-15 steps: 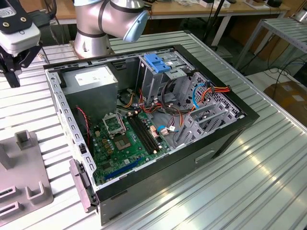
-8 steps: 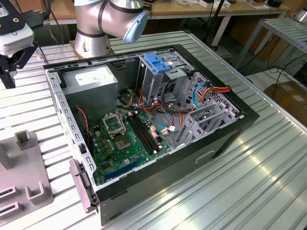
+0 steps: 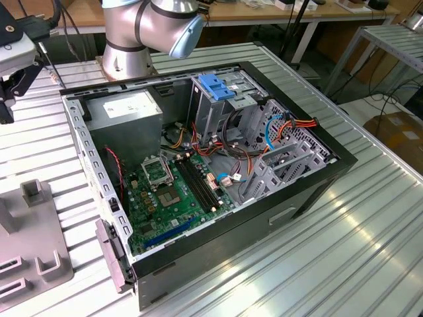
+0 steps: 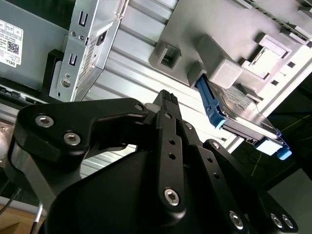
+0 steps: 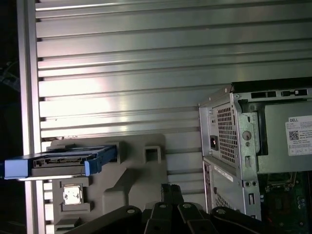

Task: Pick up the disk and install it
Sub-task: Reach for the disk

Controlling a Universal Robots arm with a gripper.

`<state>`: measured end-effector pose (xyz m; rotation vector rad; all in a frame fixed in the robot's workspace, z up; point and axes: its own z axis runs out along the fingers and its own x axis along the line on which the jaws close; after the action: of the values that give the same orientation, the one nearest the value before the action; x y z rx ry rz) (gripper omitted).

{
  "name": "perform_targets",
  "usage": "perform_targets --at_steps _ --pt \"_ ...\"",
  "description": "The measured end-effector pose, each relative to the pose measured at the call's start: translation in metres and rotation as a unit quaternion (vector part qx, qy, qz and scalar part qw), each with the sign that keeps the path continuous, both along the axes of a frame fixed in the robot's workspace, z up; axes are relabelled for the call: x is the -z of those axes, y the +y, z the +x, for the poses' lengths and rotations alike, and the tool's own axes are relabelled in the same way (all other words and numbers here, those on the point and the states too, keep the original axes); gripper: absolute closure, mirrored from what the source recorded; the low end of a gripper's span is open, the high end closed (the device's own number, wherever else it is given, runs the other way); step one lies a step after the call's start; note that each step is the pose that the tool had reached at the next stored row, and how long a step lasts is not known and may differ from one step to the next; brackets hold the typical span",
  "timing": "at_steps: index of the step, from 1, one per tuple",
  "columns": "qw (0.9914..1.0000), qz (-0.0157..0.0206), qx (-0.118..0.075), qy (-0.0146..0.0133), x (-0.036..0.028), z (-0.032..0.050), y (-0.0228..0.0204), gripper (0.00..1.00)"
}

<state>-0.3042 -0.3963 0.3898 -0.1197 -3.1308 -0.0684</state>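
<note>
Tool with jaws together

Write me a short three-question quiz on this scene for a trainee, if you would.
1. True or false: the gripper holds the disk.
2. Where does the disk sit? A in the grey fixture; B in the drive cage; C on the power supply.
3. Fill in: the rails along the disk's edges are ____.

Key: 1 false, the gripper is apart from the disk; 2 A; 3 blue.
</note>
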Motion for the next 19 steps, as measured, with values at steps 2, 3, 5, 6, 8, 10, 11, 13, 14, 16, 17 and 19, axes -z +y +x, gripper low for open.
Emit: perform_targets --at_steps 2,3,5,6,8,10,11,13,14,16,17,19 --pt "1.0 0.0 0.0 0.0 0.0001 -0.0023 0.0 0.9" --pt "1.0 0.0 0.0 0.0 0.0001 -0.0033 0.0 0.9" --pt "1.0 0.0 0.0 0.0 0.0003 -0.0056 0.0 0.9" --pt "1.0 0.0 0.0 0.0 0.0004 -0.0073 0.0001 0.9" --pt "1.0 0.0 0.0 0.0 0.0005 -0.0095 0.0001 0.9" --pt "1.0 0.0 0.0 0.0 0.0007 -0.0121 0.0001 0.9" --pt "1.0 0.0 0.0 0.0 0.0007 -0.0132 0.0001 0.9" --pt "1.0 0.0 0.0 0.0 0.0008 -0.016 0.0002 0.9" --pt "1.0 0.0 0.0 0.0 0.0009 -0.0173 0.0002 0.9" --pt "1.0 0.0 0.0 0.0 0.001 -0.0209 0.0002 0.9" --pt "1.0 0.0 0.0 0.0 0.0011 -0.0219 0.0002 0.9" --pt "1.0 0.0 0.0 0.0 0.0012 -0.0241 0.0003 0.9"
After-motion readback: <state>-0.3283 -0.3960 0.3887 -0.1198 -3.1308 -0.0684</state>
